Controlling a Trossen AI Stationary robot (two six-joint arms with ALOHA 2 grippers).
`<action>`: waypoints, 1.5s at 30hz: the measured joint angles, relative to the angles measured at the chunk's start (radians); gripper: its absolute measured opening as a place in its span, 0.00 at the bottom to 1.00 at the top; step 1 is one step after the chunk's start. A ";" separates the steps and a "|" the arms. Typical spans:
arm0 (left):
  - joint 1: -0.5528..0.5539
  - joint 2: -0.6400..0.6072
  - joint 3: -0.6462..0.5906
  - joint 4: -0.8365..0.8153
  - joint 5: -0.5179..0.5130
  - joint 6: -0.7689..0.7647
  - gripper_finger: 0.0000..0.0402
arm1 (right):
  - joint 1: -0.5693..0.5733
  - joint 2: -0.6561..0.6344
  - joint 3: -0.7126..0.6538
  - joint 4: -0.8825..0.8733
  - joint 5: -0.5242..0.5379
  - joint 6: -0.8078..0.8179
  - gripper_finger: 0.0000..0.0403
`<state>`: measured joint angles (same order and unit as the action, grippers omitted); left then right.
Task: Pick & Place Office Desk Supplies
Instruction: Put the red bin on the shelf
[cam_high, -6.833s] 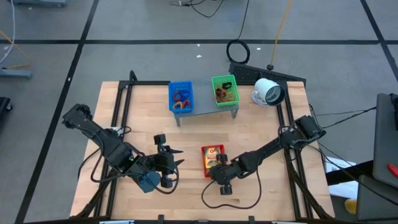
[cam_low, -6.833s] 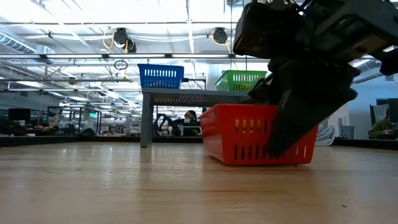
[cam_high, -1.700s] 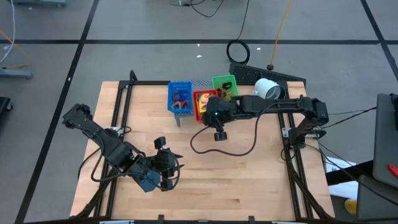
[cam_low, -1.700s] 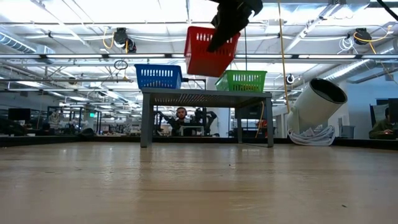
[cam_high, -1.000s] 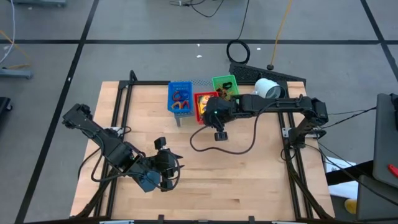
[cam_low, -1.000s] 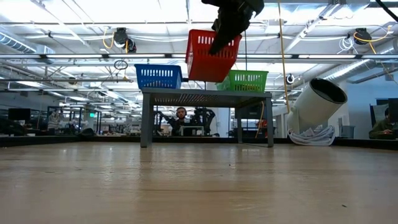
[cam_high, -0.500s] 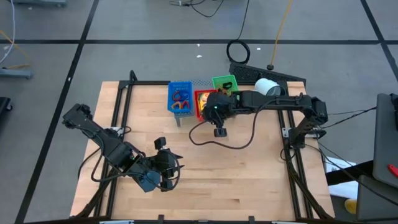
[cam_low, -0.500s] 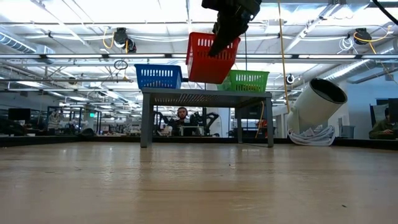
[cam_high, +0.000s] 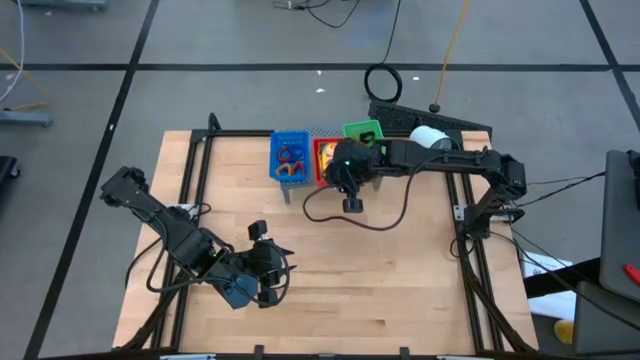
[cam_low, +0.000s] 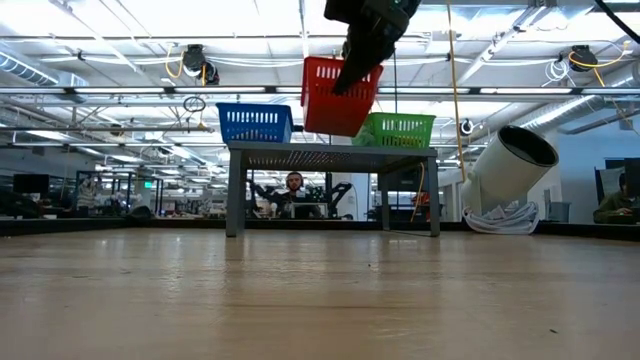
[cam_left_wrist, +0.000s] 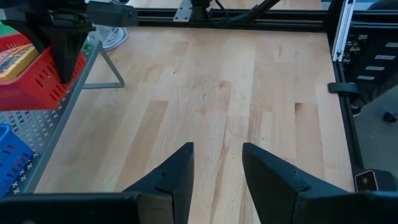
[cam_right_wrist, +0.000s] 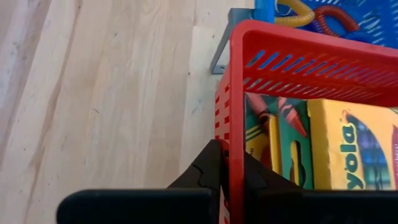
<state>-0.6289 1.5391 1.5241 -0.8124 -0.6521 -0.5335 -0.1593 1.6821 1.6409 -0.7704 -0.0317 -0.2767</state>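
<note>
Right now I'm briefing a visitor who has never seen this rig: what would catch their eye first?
The red basket hangs in the air, tilted, above the grey shelf between the blue basket and green basket; the right gripper pinches its rim, and crayon boxes lie inside. The left gripper waits open, high over the table's near side.

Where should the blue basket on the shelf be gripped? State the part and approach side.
Grip the blue basket by its near rim wall, coming from above on the table side: its top is open, and the red basket, held by the right end effector, crowds one side.
</note>
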 joint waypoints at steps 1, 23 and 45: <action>0.000 0.000 0.000 0.000 0.000 0.000 0.36 | -0.004 0.000 0.000 0.002 0.000 -0.001 0.00; 0.000 0.000 0.000 0.000 0.000 0.001 0.36 | -0.038 0.008 0.000 0.028 -0.032 -0.027 0.00; 0.000 0.000 0.000 0.001 0.022 0.001 0.36 | -0.070 0.078 0.000 0.055 -0.044 -0.050 0.00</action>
<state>-0.6289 1.5391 1.5242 -0.8116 -0.6301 -0.5323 -0.2291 1.7599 1.6412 -0.7151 -0.0758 -0.3270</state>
